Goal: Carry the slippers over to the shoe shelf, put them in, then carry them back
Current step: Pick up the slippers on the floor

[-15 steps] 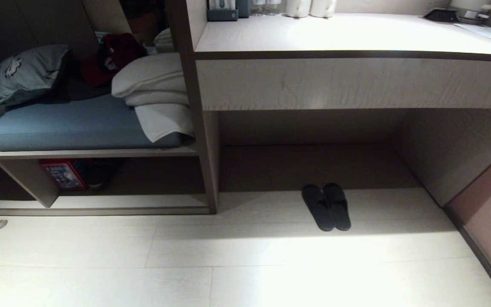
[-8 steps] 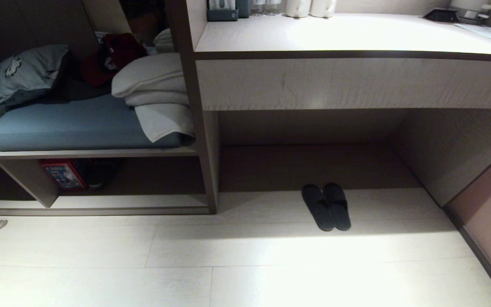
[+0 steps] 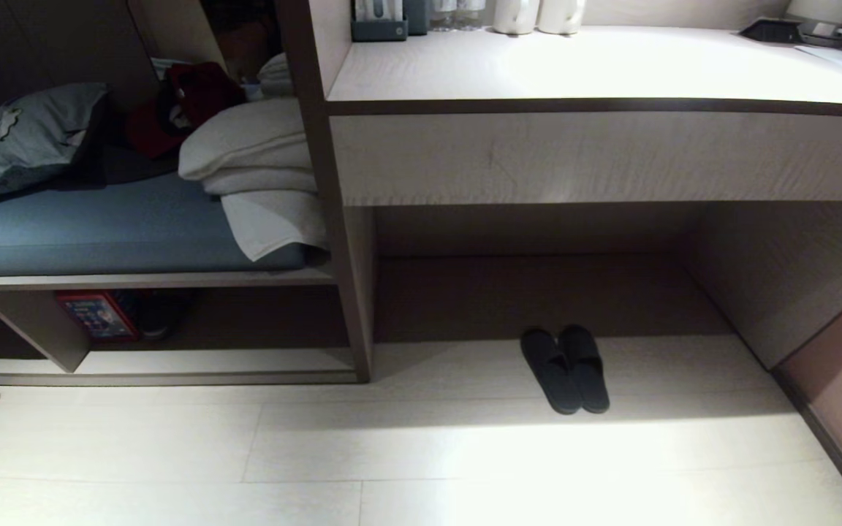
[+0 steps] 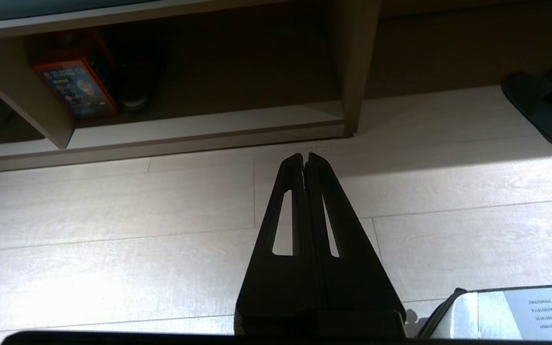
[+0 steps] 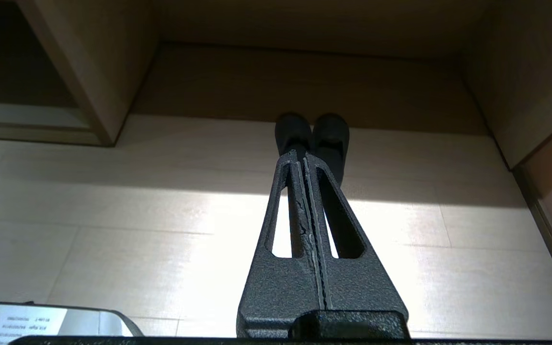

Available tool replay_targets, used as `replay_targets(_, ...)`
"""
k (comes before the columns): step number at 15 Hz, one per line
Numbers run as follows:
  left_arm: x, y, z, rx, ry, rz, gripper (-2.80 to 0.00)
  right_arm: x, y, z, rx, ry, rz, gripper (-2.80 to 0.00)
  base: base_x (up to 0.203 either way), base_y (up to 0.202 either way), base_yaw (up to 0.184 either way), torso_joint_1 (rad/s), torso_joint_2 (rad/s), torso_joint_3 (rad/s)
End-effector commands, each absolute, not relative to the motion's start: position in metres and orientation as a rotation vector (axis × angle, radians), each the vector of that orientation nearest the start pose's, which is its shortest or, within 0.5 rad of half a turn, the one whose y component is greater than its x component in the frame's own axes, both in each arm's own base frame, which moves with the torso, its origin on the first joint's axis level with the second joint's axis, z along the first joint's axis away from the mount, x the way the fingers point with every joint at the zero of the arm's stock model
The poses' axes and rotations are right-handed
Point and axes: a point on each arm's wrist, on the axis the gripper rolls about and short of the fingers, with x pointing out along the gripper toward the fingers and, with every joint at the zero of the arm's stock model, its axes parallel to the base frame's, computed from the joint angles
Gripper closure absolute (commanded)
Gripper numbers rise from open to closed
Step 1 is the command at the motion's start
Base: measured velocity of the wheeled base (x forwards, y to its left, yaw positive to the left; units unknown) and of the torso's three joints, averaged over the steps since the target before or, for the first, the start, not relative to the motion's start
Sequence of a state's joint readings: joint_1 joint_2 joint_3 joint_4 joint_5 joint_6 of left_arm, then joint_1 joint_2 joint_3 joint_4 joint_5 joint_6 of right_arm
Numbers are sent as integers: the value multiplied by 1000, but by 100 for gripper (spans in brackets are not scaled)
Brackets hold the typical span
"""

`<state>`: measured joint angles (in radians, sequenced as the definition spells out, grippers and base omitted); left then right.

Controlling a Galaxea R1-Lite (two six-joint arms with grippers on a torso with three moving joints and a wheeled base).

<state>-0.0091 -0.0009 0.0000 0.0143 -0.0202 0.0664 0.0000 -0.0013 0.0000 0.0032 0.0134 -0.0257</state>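
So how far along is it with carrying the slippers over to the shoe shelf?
Nothing looks done yet. The slippers lie side by side on the floor under the desk recess, while the shoe shelf holds no slippers. Nothing is in hand: both the left gripper and the right gripper are shut and empty. Pickup, shelving and return all remain.

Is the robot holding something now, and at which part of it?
Nothing is held. Both end effectors, left and right, are shut on nothing; the slippers lie on the floor.

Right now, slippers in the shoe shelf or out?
Out. The slippers lie paired on the floor under the desk; the shoe shelf is leftward.
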Motion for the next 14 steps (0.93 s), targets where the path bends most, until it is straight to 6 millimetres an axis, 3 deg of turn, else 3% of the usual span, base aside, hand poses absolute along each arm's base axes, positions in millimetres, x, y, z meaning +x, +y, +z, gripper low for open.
replay_targets(1,-23,0,74,63,11,-30,0,-23,0,75,-26,1,14,0,99,0,-1,4,10,1)
replay_targets(8,-23,0,75,25,6,-20,0,-23,0,75,-26,3,14,0,0,0,0,0,0,0)
replay_targets(14,-23,0,75,0,5,-11,0,-23,0,75,-26,1,14,0,0,0,0,4,3,-170)
